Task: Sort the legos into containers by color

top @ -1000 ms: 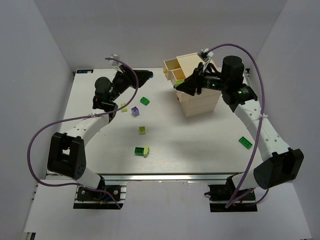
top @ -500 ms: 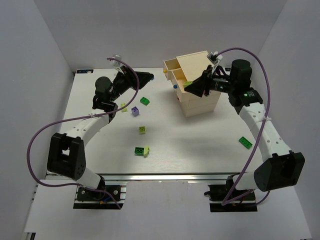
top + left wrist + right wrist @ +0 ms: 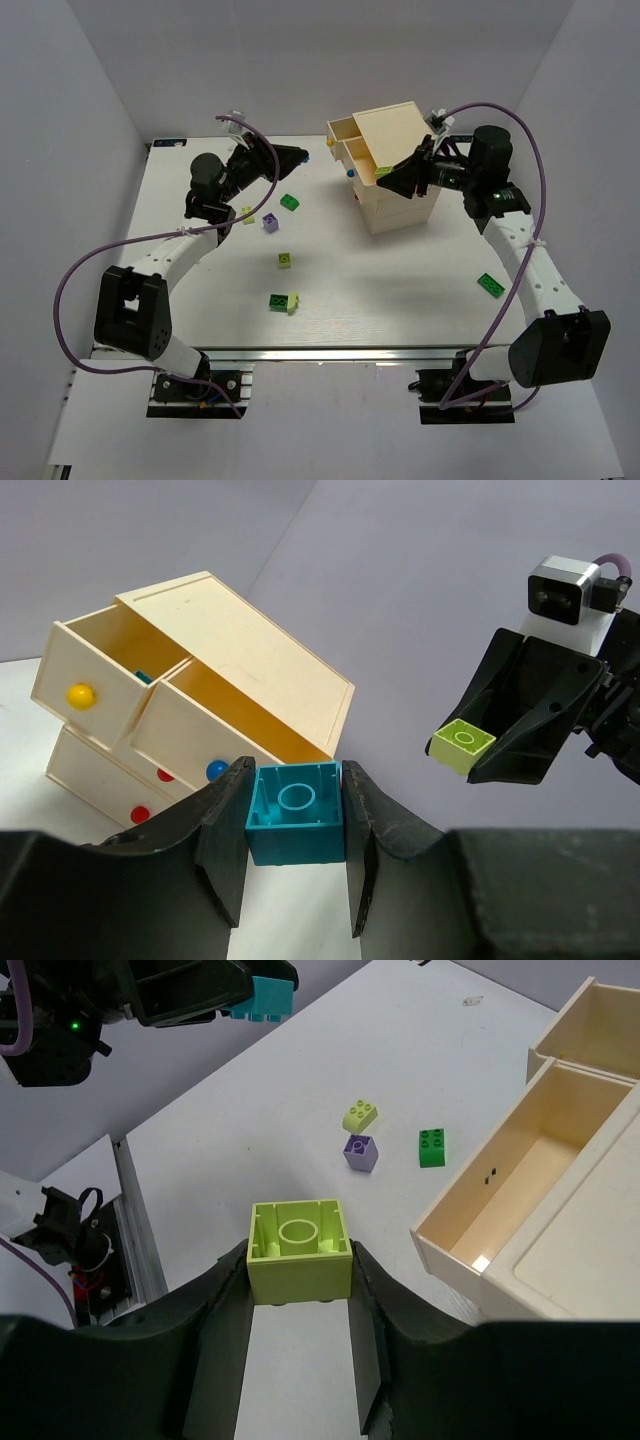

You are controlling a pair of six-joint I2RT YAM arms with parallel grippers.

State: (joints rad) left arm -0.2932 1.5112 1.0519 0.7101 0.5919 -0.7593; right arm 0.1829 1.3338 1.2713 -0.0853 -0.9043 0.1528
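Left pincer (image 3: pixel 295 832) clamped on a blue brick (image 3: pixel 296 815), hollow side to the wrist cam, held in the air just left of the chest (image 3: pixel 398 125). Right pincer (image 3: pixel 300 1280) clamped on a pale yellow-green brick (image 3: pixel 299 1245), off the worktop (image 3: pixel 400 290), just beside the chest's open upper drawers. Two are pulled out: yellow-knob drawer (image 3: pixel 100 675) with a bit of blue inside, blue-knob drawer (image 3: pixel 190 735) next to it; red knobs below. Loose on the worktop: far green brick (image 3: pixel 289 202), purple brick (image 3: pixel 269 222), small yellow-green brick (image 3: pixel 247 214), middle yellow-green brick (image 3: pixel 285 260), near green brick (image 3: pixel 279 300) touching a pale one, right-side green brick (image 3: pixel 490 284).
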